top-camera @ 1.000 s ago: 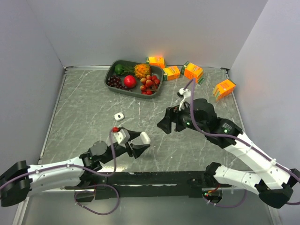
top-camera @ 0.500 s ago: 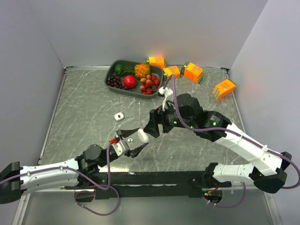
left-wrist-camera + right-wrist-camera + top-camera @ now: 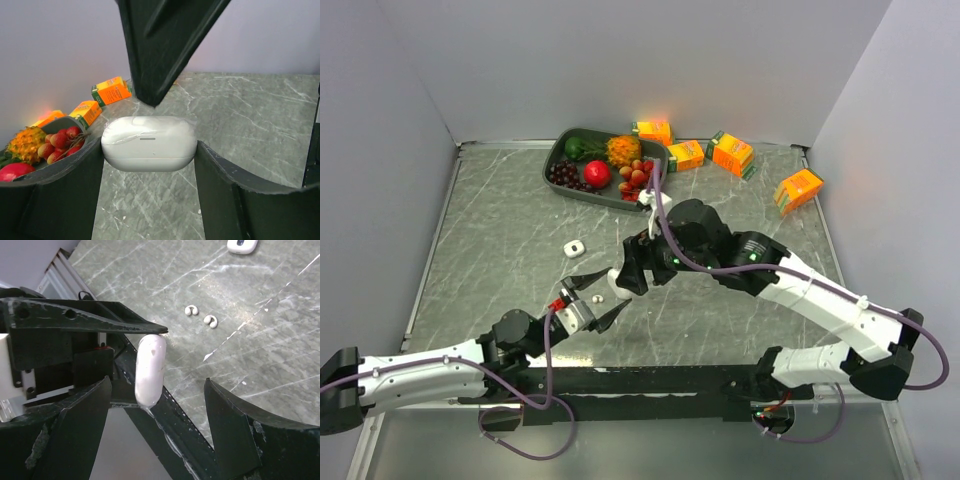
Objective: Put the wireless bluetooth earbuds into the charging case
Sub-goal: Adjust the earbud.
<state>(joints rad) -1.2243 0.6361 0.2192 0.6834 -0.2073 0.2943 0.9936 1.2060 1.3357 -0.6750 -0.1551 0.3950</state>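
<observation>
My left gripper (image 3: pixel 148 152) is shut on a white oval charging case (image 3: pixel 148 144) with its lid closed, pinched by its ends and held above the table. In the top view this gripper (image 3: pixel 599 299) is left of centre. My right gripper (image 3: pixel 621 279) hovers right against it, open. From the right wrist the case (image 3: pixel 150 369) shows edge-on between my open right fingers (image 3: pixel 85 410), touching neither. Two tiny white earbuds (image 3: pixel 189 310) (image 3: pixel 211 320) lie on the table beyond it. A second small white case (image 3: pixel 573 248) (image 3: pixel 242 245) rests on the table further off.
A dark tray (image 3: pixel 560 152) of fruit stands at the back centre. Several orange juice cartons (image 3: pixel 732 152) lie to its right, one (image 3: pixel 797 189) near the right wall. Grey walls enclose the marbled table (image 3: pixel 500 230).
The right arm has swung left and toward the near edge, bringing its open gripper up to the case. The left gripper has drawn back slightly leftward, still holding the case.
</observation>
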